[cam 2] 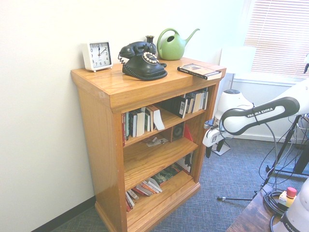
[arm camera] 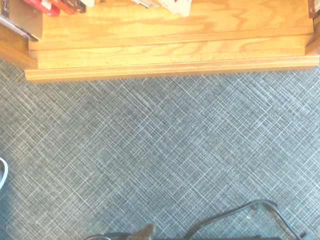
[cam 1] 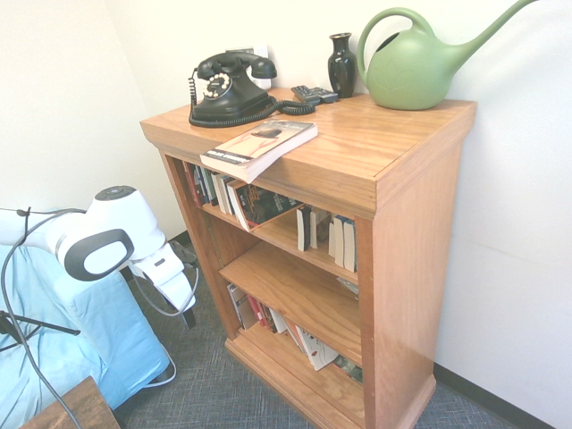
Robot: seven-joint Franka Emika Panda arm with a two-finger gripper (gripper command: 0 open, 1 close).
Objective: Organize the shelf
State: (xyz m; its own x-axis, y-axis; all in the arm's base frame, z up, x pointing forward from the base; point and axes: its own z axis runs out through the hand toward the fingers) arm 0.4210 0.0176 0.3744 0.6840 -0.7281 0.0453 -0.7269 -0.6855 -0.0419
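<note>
Oak shelf (cam 1: 420, 232), its top bearing telephone (cam 1: 231, 89), book (cam 1: 261, 147), watering can (cam 1: 413, 67)

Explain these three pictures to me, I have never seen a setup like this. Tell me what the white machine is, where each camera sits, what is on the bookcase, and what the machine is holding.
The white machine is a robot arm; its gripper hangs in front of the shelf, pointing at the floor, open and holding nothing. Two pictures come from room cameras on opposite sides. The third comes from a camera on the wrist, looking down at the carpet and the shelf's base. On top stand a black telephone, a green watering can, a dark vase, a white clock and a book jutting over the front edge. Inside, books stand and lean unevenly.
</note>
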